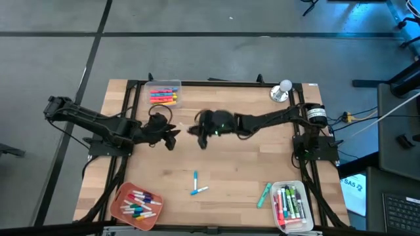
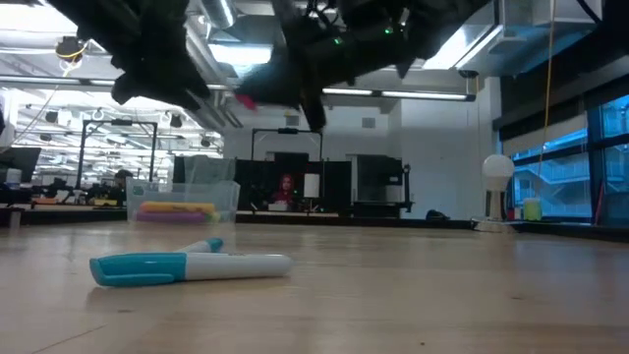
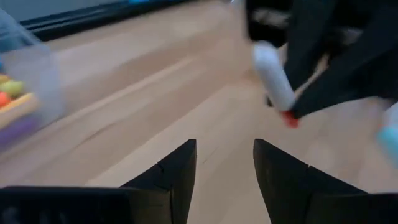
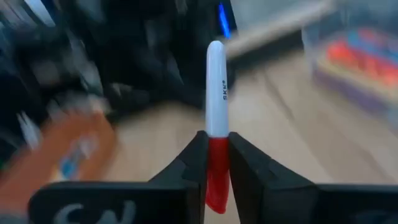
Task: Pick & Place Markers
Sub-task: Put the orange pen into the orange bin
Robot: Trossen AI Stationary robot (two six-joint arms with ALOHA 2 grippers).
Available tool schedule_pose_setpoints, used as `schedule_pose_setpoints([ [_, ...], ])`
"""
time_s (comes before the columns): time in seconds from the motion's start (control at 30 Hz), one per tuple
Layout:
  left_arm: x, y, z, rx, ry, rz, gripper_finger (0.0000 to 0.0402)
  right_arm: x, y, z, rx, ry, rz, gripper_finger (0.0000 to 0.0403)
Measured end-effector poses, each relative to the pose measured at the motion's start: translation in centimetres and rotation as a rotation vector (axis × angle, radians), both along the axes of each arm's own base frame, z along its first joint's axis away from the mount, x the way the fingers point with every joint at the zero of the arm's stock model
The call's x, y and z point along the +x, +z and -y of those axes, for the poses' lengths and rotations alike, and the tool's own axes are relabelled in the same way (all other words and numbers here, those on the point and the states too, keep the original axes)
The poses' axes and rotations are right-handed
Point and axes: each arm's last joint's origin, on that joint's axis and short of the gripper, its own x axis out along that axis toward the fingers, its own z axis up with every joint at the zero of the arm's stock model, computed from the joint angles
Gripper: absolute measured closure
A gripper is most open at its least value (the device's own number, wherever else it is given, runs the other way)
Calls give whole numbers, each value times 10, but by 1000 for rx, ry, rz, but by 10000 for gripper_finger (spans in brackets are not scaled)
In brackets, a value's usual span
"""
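The right gripper hangs above the middle of the table, its two fingers pinched narrowly on the red cap of a white-barrelled marker, whose white barrel sticks straight out past the fingertips. Just beyond that marker's free end, facing it, is the left gripper, also raised over the table, with its fingers set apart and nothing between them; from its wrist camera the same red-capped marker shows ahead, gripped by the dark right fingers. In the high view the two grippers nearly meet, the left gripper close beside the right gripper. Further out on the bare wood, toward the table's near edge, lie two blue-capped markers near one another, and a green marker lies just beside a clear tray of more markers at the right near corner. At the left near corner sits an orange dish with a heap of coloured markers. Behind the left gripper, at the far edge, a clear box holds yellow, orange and pink markers. At the far right corner stands a white round bulb on a silver base.
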Motion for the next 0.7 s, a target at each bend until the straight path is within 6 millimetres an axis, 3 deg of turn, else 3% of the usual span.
schedule_pose_setpoints([
  [0.23, -3, 26, -2, 70, -19, 377, 232, 2, 16, 12, 91, 46, 166, 358],
  [0.43, -6, 37, -4, 154, -37, 440, 208, 2, 21, 5, 76, 95, 219, 356],
  [0.53, -6, 35, -3, 171, -74, 408, 230, 3, 24, 2, 69, 105, 247, 356],
  [0.7, -4, 34, -1, 158, -150, 404, 314, 3, 26, 0, 66, 110, 263, 357],
])
